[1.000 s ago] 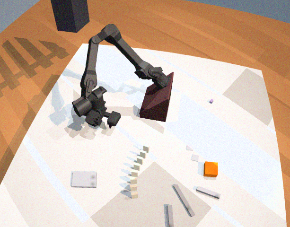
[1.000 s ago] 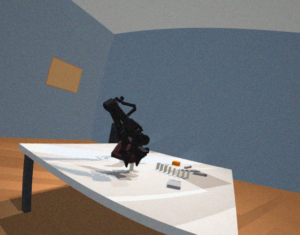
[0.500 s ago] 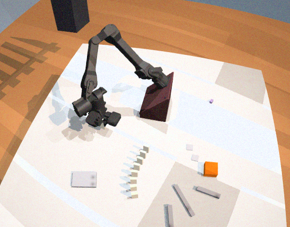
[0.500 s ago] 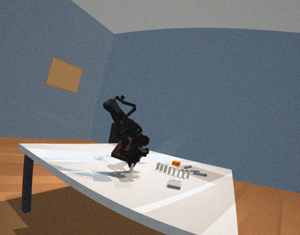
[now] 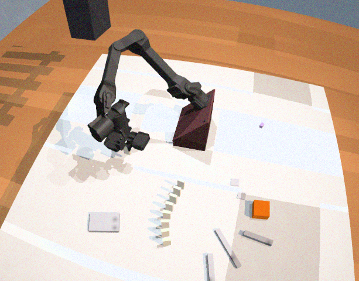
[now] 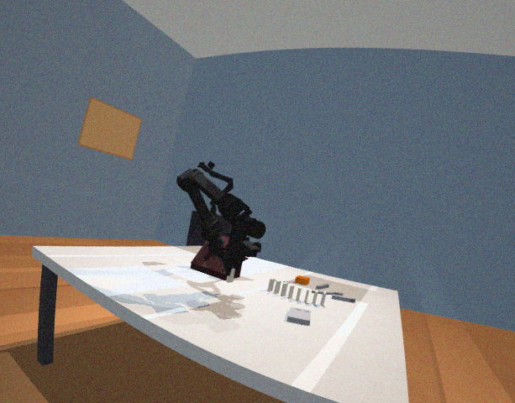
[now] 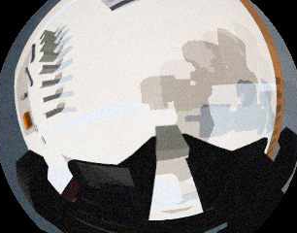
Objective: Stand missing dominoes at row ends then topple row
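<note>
A row of several pale dominoes [image 5: 166, 215] [image 6: 298, 295] [image 7: 52, 83] stands upright in a slightly curved line, with small gaps. My gripper [image 6: 232, 269] [image 7: 169, 139] is shut on a single pale grey domino [image 6: 230, 275] [image 7: 172, 153], which looks roughly upright between the fingertips. It is low over the table, behind the row's far end in the top view and clear of it. In that view the arm mostly hides the held domino. Whether its foot touches the table I cannot tell.
A grey box [image 5: 103, 222] [image 6: 298, 316] lies on one side of the row. On the other side are an orange block [image 5: 260, 209] [image 6: 302, 280], three grey bars [image 5: 227, 247] and two small pale squares [image 5: 234, 182]. A dark red wedge [image 5: 194, 127] stands at the arm's base; a tiny purple cube [image 5: 261, 124] lies beyond.
</note>
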You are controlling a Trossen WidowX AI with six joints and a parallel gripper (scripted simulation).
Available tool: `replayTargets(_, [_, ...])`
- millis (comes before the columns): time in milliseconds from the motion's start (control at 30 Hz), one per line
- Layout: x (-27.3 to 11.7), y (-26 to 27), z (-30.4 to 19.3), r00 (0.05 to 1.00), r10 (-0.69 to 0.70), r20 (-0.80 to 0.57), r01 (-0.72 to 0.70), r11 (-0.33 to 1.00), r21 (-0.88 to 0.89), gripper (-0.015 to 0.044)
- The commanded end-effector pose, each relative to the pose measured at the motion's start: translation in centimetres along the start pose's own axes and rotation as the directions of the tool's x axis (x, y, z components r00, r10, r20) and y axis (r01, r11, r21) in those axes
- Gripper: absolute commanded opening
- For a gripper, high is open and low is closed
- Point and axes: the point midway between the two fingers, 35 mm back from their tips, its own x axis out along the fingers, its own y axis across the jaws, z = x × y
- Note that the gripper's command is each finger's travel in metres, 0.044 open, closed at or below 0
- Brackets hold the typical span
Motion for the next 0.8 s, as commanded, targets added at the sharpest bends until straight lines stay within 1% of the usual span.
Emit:
replayTargets(0, [-6.5, -0.2, -0.2, 1.0, -0.014, 0.01, 0.014, 1.0, 0.006, 0.0107])
replayTargets(33, [-7.9, -0.3, -0.5, 1.0, -0.02, 0.011, 0.02, 1.0, 0.005, 0.0107])
replayTargets(100, [-9.0, -0.5, -0.7, 1.0, -0.025, 0.013, 0.025, 1.0, 0.005, 0.0107])
replayTargets(300, [-9.0, -0.4, -0.7, 1.0, -0.024, 0.014, 0.024, 1.0, 0.005, 0.0107])
replayTargets(367, [-8.9, 0.7, -0.2, 1.0, -0.018, 0.015, 0.018, 1.0, 0.006, 0.0107])
replayTargets(433, [-8.9, 2.9, 0.6, 1.0, -0.008, 0.018, 0.008, 1.0, 0.008, 0.0107])
replayTargets(600, [-8.9, 11.4, 1.9, 1.0, 0.01, 0.023, -0.011, 1.0, 0.015, 0.0107])
replayTargets(767, [-8.7, 20.8, 0.7, 1.0, 0.0, 0.015, 0.0, 1.0, 0.019, 0.0107])
